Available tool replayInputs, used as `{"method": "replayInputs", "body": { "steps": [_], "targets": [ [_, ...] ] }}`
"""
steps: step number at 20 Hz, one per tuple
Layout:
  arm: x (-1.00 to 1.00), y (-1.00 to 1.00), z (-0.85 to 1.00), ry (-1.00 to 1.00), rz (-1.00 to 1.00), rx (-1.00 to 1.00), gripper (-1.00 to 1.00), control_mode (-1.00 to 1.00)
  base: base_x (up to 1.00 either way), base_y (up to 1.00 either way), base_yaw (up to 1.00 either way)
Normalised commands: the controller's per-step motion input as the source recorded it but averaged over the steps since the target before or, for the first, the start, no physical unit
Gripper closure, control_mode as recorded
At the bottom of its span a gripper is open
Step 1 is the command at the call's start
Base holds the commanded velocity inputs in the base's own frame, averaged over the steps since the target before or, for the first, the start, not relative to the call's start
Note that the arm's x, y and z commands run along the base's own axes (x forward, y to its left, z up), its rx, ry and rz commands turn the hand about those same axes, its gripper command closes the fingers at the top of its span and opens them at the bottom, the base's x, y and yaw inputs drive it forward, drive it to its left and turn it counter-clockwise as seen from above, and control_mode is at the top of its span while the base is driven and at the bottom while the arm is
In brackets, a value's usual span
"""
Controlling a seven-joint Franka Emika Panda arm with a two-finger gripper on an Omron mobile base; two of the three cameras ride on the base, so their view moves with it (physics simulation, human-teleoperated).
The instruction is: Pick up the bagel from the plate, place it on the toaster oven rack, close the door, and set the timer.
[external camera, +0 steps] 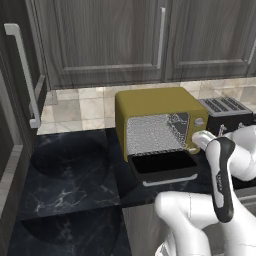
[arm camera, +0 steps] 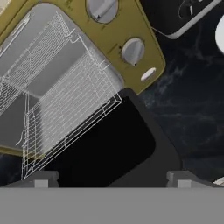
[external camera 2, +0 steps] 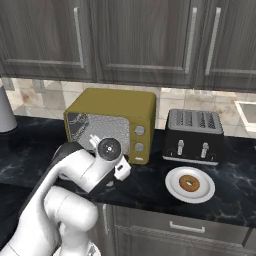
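Observation:
The golden-brown bagel lies on the white plate on the counter, in front of the black toaster. The mustard toaster oven stands with its dark glass door folded down flat. Inside the cavity sits the wire rack, bare. My gripper hovers over the lowered door, open, its two fingertips wide apart with nothing between them. The plate is off to the right of my hand.
A black slot toaster stands right of the oven. Two silver knobs sit on the oven's right panel. Dark cabinets hang above, and dark marble counter stretches left of the oven.

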Motion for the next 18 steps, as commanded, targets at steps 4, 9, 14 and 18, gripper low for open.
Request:
{"method": "replayInputs", "body": {
  "steps": [4, 9, 14, 18],
  "targets": [
    [-0.14, -1.00, 0.00, 0.06, -0.08, 0.00, -1.00, -1.00, 0.00, 0.00, 0.00],
    [0.00, -1.00, 0.01, 0.10, -0.06, 0.00, -1.00, -1.00, 0.00, 0.00, 0.00],
    [0.00, -0.91, 0.17, 0.16, -0.03, 0.00, -1.00, -1.00, 0.00, 0.00, 0.00],
    [0.06, -0.81, 0.27, 0.22, -0.01, 0.00, -1.00, -1.00, 0.00, 0.00, 0.00]
  ]
}}
